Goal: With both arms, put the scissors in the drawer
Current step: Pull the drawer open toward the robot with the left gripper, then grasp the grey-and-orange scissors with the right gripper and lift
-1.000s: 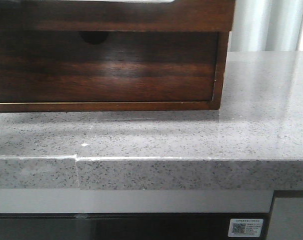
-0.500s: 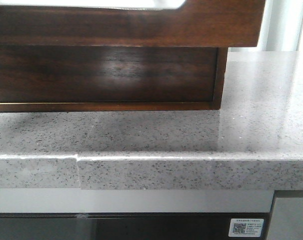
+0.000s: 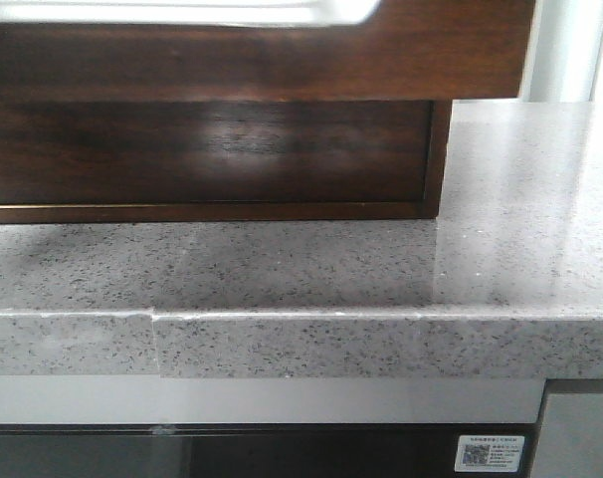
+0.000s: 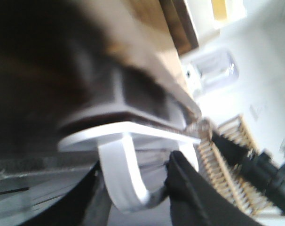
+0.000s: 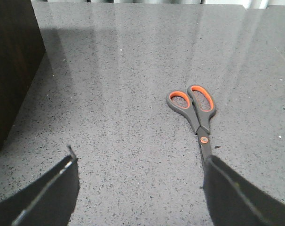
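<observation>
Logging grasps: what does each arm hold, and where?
Left fingers hook the drawer's white handle; the right gripper holds nothing, scissors lying free.

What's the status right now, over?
Left gripper hooked at the drawer, grip unclear. Right gripper open, above the scissors flat on the counter. Nothing blocking.

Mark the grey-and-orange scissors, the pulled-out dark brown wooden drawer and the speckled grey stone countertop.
grey-and-orange scissors [image 5: 199, 117]: right wrist view, on the grey handle shank.
dark brown wooden drawer [image 3: 282, 62]: front view, on its glossy front panel.
speckled grey stone countertop [image 3: 381, 264]: front view, bare top surface.
</observation>
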Robot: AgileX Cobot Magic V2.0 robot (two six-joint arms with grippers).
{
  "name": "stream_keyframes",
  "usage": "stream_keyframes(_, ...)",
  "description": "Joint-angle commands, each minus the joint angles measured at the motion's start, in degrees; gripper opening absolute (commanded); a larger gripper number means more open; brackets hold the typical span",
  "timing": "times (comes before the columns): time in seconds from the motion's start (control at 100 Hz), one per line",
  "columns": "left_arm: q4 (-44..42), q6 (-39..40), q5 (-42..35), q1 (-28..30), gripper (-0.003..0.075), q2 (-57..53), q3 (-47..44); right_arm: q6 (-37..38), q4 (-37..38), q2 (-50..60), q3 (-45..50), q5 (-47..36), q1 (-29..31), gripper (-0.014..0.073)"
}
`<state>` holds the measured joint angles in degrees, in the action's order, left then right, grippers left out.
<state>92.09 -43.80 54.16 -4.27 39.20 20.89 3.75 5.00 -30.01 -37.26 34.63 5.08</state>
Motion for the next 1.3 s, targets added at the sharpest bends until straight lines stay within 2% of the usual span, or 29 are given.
stream_keyframes(0.0, -1.02, -5.55, 6.60, -0.51, 0.0328, -0.96, 2.40, -0.03, 0.54, -0.63, -1.97, -3.97, 0.39, 0.0495)
stream_keyframes(0.07, -1.89, -5.28, 6.60, -0.51, 0.0364, -1.38, 2.61, -0.03, 0.54, -0.63, -1.97, -3.97, 0.39, 0.0495)
stream_keyframes(0.2, -5.19, -3.43, 4.61, -0.40, 0.0365, -3.46, 2.61, -0.03, 0.54, -0.63, -1.97, -3.97, 0.39, 0.0495)
stream_keyframes(0.44, -16.98, 5.60, 0.38, -0.40, 0.0365, -10.35, 5.37, -0.03, 2.88, -0.63, -1.97, -3.87, 0.39, 0.0495)
stream_keyframes(0.51, -23.96, 9.63, 0.11, -0.40, 0.0365, -12.16, 8.15, -0.03, 4.50, -0.63, -1.97, -3.36, 0.39, 0.0495)
stream_keyframes(0.68, -47.88, 21.93, 0.79, -0.40, 0.0365, -15.25, 16.84, 0.09, 5.69, -0.77, -2.06, -0.10, 0.39, 0.0495)
stream_keyframes(0.84, -61.52, 24.33, 0.72, -0.66, 0.0365, -16.01, 23.86, 6.01, 8.74, -3.69, -2.06, 2.09, 0.39, 0.0495)
stream_keyframes(0.95, -66.67, 24.33, -0.27, -2.22, 0.0365, -16.01, 25.26, 12.43, 13.48, -7.86, -3.67, 4.57, 0.60, 0.0494)
stream_keyframes(1.12, -71.28, 24.33, -3.47, -6.43, 0.0348, -16.01, 25.26, 12.73, 13.87, -17.07, -10.29, 9.27, 4.48, 0.0494)
stream_keyframes(1.29, -72.73, 24.22, -8.24, -7.27, 0.0327, -16.01, 25.26, 12.62, 13.97, -26.70, -17.01, 14.70, 9.82, 0.0492)
